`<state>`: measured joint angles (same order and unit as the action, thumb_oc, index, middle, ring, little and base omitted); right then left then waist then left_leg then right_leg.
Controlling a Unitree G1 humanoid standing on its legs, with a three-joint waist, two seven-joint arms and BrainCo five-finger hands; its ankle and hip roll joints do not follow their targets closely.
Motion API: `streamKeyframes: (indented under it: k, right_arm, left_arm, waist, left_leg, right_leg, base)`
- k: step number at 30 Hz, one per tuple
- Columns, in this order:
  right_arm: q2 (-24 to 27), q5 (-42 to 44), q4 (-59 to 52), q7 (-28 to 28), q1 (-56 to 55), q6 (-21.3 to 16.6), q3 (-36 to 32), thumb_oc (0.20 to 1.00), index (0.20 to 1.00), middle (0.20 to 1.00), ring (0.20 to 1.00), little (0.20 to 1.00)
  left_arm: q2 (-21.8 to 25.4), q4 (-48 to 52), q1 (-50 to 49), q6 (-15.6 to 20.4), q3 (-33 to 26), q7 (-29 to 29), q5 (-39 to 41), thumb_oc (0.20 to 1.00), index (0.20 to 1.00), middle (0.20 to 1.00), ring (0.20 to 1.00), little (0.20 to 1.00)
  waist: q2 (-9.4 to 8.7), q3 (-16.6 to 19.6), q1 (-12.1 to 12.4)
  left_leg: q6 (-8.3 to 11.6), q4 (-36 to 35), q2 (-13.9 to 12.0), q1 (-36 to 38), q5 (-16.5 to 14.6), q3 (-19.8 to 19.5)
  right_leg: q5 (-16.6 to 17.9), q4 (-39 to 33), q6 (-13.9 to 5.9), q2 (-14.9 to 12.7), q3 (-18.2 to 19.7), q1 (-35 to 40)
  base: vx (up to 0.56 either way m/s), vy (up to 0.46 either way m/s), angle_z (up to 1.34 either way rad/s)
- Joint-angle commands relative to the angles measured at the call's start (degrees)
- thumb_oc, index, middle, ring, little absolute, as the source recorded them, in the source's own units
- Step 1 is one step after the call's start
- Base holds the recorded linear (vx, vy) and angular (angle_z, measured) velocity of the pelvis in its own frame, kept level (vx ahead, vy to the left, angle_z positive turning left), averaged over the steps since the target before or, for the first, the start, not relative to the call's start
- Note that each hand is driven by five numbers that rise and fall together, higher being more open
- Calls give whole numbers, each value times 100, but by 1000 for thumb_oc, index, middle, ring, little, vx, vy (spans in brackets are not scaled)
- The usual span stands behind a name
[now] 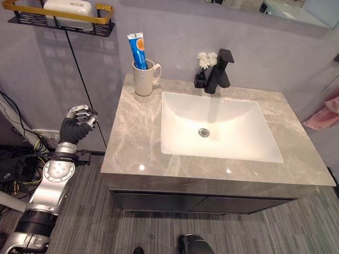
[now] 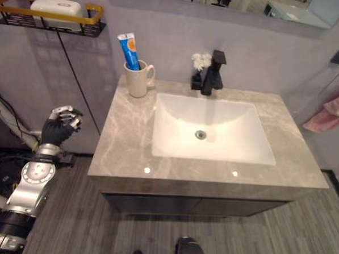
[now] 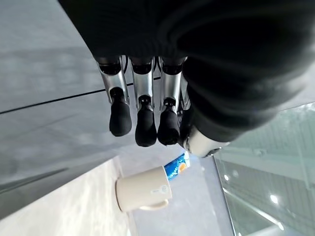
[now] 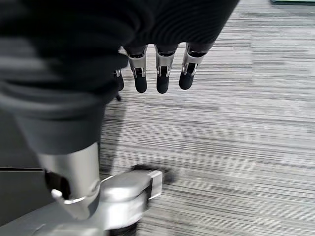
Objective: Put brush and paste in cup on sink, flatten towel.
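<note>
The left hand [image 1: 78, 124] has its fingers [image 3: 139, 125] curled inward and holding nothing; it is raised beside the left edge of the surface [image 1: 136, 138], clear of it. The right hand [image 4: 74, 54] hangs over the striped floor [image 4: 236, 123], fingers [image 4: 162, 73] relaxed and slightly bent, also holding nothing. The cream cup [image 1: 144, 78] stands upright at the rear left corner of the surface, its handle turned toward the basin [image 1: 215, 126]. The blue paste tube [image 1: 137, 50] stands in the cup, leaning slightly. I cannot tell whether a brush is in the cup. A pink towel [image 1: 333, 110] hangs on the wall beyond the right edge of the surface. A black faucet [image 1: 219, 70] stands behind the basin.
</note>
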<state>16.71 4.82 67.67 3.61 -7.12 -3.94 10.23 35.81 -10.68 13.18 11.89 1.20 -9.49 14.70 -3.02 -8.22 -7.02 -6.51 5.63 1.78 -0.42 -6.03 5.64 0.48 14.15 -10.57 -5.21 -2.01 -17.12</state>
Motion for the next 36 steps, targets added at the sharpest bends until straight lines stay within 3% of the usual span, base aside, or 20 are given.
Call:
streamKeyframes:
  k: [1, 6, 12, 16, 27, 36]
  right_arm:
    - [115, -1, 266, 12, 90, 10, -17, 1000, 1000, 1000, 1000, 1000]
    - [12, -99, 443, -23, -33, 66, 102, 1000, 1000, 1000, 1000, 1000]
    - [-33, -165, 413, -66, -180, 93, 183, 1000, 1000, 1000, 1000, 1000]
    - [-16, 30, 351, -52, -290, 45, 66, 1000, 1000, 1000, 1000, 1000]
    - [123, -38, 312, -12, -358, 21, 239, 1000, 1000, 1000, 1000, 1000]
    - [235, 137, 80, 50, -331, -80, 155, 1000, 1000, 1000, 1000, 1000]
  left_arm:
    - [208, 88, 264, 199, -22, 50, -57, 200, 200, 200, 200, 200]
    - [39, -170, 310, 197, 147, 153, 140, 200, 200, 200, 200, 200]
    - [-12, -386, 335, 208, 128, 225, 608, 200, 200, 200, 200, 200]
    - [-50, -497, 477, 215, 137, 164, 719, 200, 200, 200, 200, 200]
    - [-98, -1750, 1873, 218, 608, -389, 690, 200, 200, 200, 200, 200]
    - [-146, -2216, 2056, 156, 706, -445, 644, 200, 200, 200, 200, 200]
  waist:
    - [-64, -5, -212]
    - [-170, 251, -250]
    - [-31, 527, -333]
    - [66, 565, -426]
    - [310, 312, -757]
    - [397, 222, -876]
  left_leg:
    - [415, 7, 248, 827, -616, -237]
    - [516, -102, 212, 1118, -768, -371]
    - [734, -527, -179, 1446, -503, -436]
    - [815, -624, -303, 1471, -436, -375]
    - [853, -653, -217, 1223, -466, -59]
    - [875, -604, -214, 1110, -558, 91]
  right_leg:
    - [1118, -831, -154, -31, 437, -106]
    - [1072, -1178, -76, -8, 560, 221]
    - [990, -1264, 74, 278, 467, 421]
    - [932, -1289, 129, 371, 452, 384]
    - [1065, -1291, 139, 525, 742, -123]
    - [1059, -1184, 167, 603, 911, -386]
  base:
    - [186, -40, 28]
    - [164, -96, 51]
    - [157, -148, 24]
    - [59, -79, -10]
    - [-1, -3, -19]
    - [7, -12, -13]
